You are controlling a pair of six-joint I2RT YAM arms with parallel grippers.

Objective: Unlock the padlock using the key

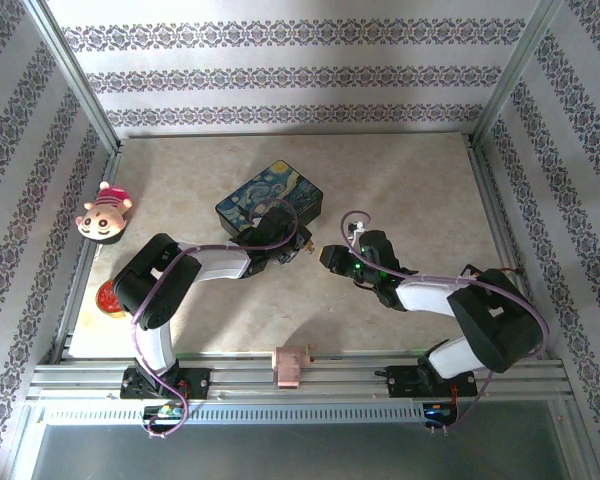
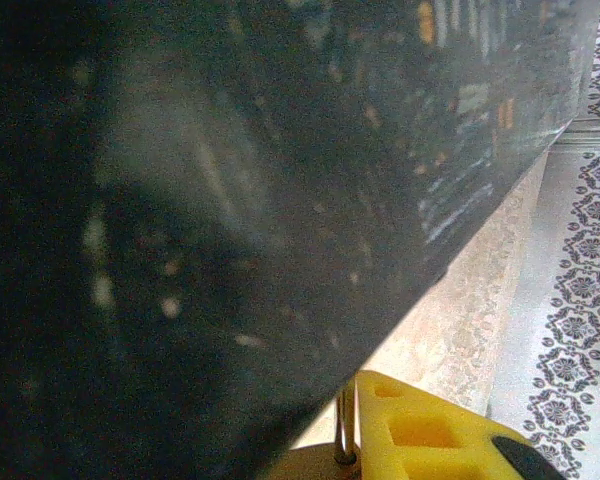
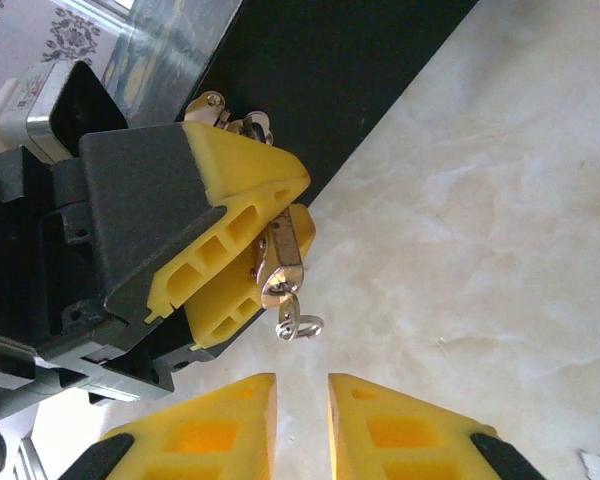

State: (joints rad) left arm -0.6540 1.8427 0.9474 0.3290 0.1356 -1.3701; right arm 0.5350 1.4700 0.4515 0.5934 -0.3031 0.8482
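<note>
My left gripper (image 1: 300, 244) is at the front of the painted box (image 1: 270, 195), shut on the small brass padlock (image 3: 283, 250). In the right wrist view its yellow fingers (image 3: 242, 195) clamp the lock's body. A silvery key (image 3: 287, 316) with a small ring hangs from the lock's lower end. In the left wrist view the thin shackle (image 2: 345, 425) rises beside a yellow finger (image 2: 430, 430), close under the box's dark side (image 2: 230, 200). My right gripper (image 3: 302, 390) is just short of the key, its jaws a narrow gap apart with nothing between them.
A plush toy (image 1: 105, 212) lies at the table's left edge, with a red object (image 1: 108, 297) nearer the left arm's base. A pink piece (image 1: 291, 365) sits on the front rail. Bare marbled tabletop (image 1: 410, 190) stretches to the right of the box.
</note>
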